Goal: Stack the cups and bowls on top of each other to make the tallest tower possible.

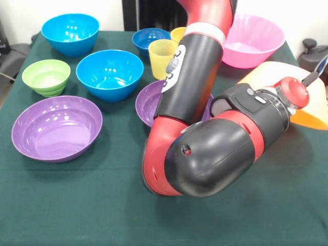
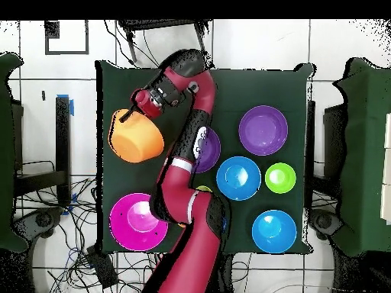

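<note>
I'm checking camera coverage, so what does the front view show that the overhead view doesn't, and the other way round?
Only the front view shows the small dark blue bowl and the yellow cup. Only the overhead view shows the yellow-orange bowl whole, mouth down, with the arm's end at its rim; the pincer's state is unclear. Both show the pink bowl, two purple bowls, the green bowl and two bright blue bowls.

**Arm bent across the green table, its end at the orange bowl**

The red and black arm (image 2: 185,183) reaches up from the bottom edge and folds left; its gripper (image 2: 134,111) meets the rim of the yellow-orange bowl (image 2: 137,139); the pink bowl (image 2: 134,223) lies below it; right of the arm sit a purple bowl (image 2: 263,130), two blue bowls (image 2: 238,178) (image 2: 274,231) and a green bowl (image 2: 280,178)
</note>
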Robot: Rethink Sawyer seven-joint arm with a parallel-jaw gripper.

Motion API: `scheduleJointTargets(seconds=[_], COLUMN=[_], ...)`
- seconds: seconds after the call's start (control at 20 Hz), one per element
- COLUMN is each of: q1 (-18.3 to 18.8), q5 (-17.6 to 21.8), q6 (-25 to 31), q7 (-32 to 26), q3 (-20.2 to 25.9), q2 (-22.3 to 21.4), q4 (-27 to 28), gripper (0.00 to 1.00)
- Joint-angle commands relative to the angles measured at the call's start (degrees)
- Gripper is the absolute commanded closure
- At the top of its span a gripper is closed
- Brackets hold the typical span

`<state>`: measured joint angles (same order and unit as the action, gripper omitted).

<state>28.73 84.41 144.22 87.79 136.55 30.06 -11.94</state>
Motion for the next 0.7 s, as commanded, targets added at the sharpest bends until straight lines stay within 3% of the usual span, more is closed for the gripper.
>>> scheduleJointTargets(seconds=[0.05, 0.2, 0.7], q1=[1.4, 1.5, 1.6], q5=[7.0, 6.8, 11.2], q6=[-5.4, -8.2, -16.8], q7=[-18.9, -20.5, -28.0], q3=[-7.3, -7.6, -5.8], q2=[1.1, 1.0, 0.2], q4=[7.0, 6.8, 7.8], gripper=[0.0, 0.0, 0.0])
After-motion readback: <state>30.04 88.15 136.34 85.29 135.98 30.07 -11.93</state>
